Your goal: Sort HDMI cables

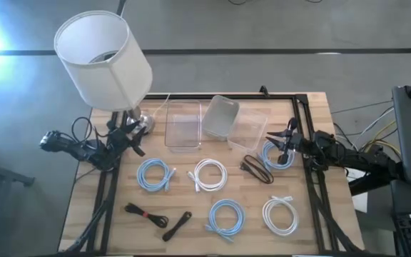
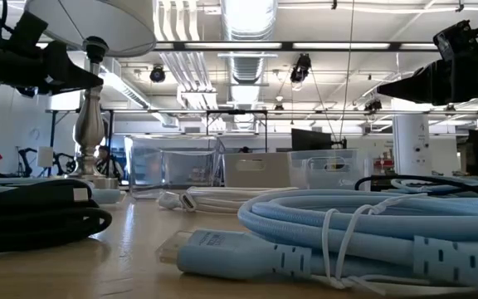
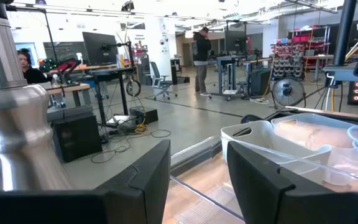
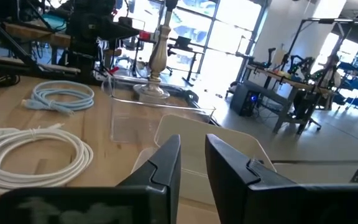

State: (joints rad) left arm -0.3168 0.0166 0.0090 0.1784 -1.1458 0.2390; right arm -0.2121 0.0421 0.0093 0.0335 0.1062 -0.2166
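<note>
The high view is looking straight down on the whole table [image 1: 191, 207]. The low view is peering level across it, close behind a blue cable [image 2: 355, 232]. Both wrist views are facing inward, sharing the tubs [image 3: 303, 143].

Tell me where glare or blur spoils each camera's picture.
High view: strong glare at the left edge, beside the lamp shade. Low view: the nearest light blue cable and black cable loom large and soft; ceiling lights overhead burn bright. Left wrist view: the left gripper fingers are blurred. Right wrist view: windows behind the lamp base wash out.
</note>
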